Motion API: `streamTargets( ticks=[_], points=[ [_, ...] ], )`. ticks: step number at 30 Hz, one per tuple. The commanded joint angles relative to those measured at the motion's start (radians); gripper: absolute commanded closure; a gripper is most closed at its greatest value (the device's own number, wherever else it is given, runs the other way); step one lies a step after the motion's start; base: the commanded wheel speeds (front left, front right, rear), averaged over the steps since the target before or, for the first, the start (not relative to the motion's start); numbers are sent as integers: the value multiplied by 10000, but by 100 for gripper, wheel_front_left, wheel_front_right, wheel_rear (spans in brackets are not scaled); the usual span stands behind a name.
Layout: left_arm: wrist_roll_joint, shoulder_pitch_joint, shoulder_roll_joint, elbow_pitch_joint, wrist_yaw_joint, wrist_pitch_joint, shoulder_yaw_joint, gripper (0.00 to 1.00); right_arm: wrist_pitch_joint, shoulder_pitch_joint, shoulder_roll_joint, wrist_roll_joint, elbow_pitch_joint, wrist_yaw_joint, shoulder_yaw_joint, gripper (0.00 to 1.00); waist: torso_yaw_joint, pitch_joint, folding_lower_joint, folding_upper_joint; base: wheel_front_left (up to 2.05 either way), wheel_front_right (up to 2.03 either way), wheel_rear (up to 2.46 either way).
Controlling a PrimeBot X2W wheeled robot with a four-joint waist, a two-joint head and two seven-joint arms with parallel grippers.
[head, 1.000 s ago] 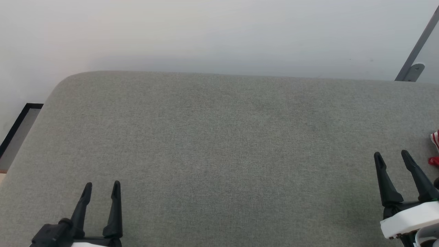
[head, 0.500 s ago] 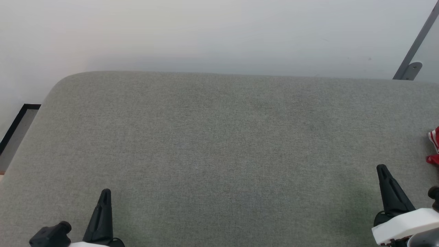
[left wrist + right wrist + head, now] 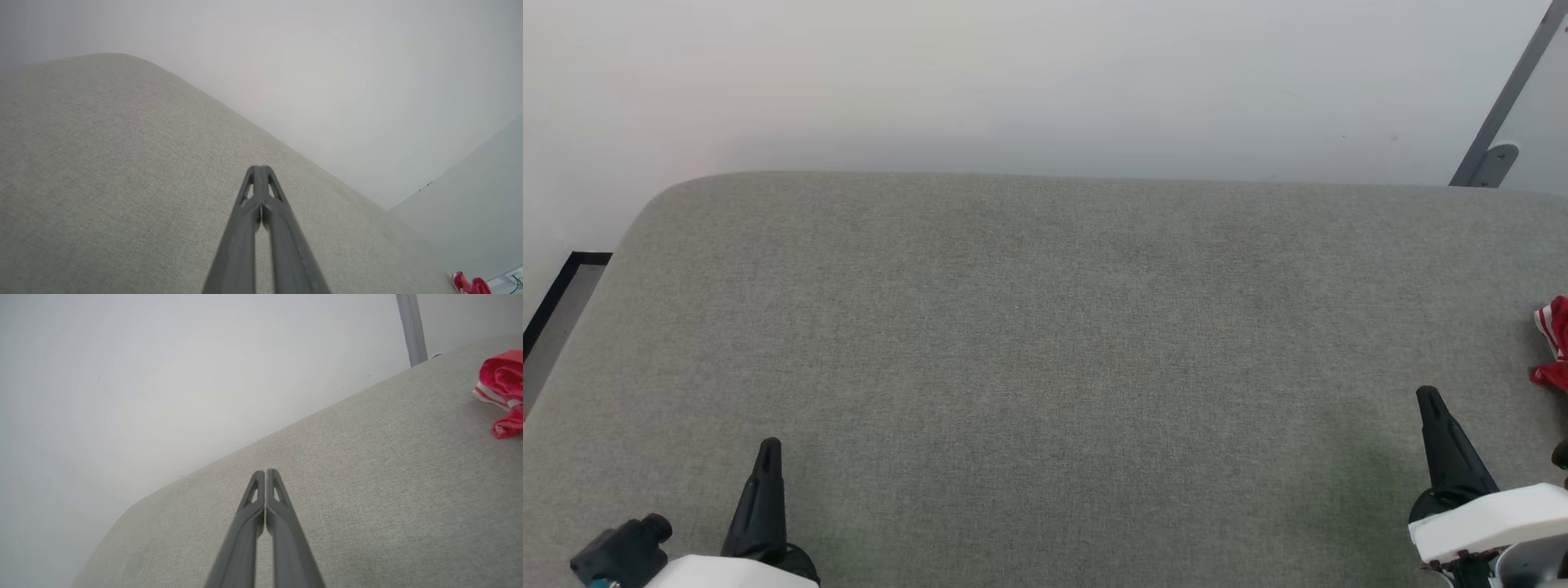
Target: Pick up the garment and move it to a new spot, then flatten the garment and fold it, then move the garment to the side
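A bunched piece of the red garment (image 3: 1553, 343) with white-and-red striped trim pokes in at the right edge of the grey padded table (image 3: 1045, 327); most of it is out of frame. The right wrist view has the garment (image 3: 501, 390) at its upper right, and the left wrist view catches the garment (image 3: 470, 283) as a small red patch at the bottom right corner. My left gripper (image 3: 768, 447) hovers at the lower left, fingers pressed together and empty, as its own view of the left gripper (image 3: 260, 168) confirms. My right gripper (image 3: 1427, 396) is shut and empty, left of the garment; the right gripper (image 3: 265, 472) has tips touching.
A pale wall (image 3: 1045, 82) rises right behind the table's far edge. A grey metal post (image 3: 1499, 106) with a bracket leans at the upper right. Dark-edged floor (image 3: 556, 310) lies past the table's rounded left corner.
Both grippers have gone from open to shut. Each has drawn back a little toward the bottom edge. The camera has shifted slightly.
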Motion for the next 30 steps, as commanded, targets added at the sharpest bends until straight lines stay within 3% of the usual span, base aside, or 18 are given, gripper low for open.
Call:
streamTargets(
  ticks=[1,30],
  points=[
    [-395,-287,27,-73,4,104,64,100,80,-312,1,315,-93,0,-81,100,-10,0,0,-1,0,0,0],
    [-3825,-938,-143,329,3,1008,277,100,784,-666,637,3365,213,0,-350,100,-233,5,0,-1,0,0,0]
  ],
)
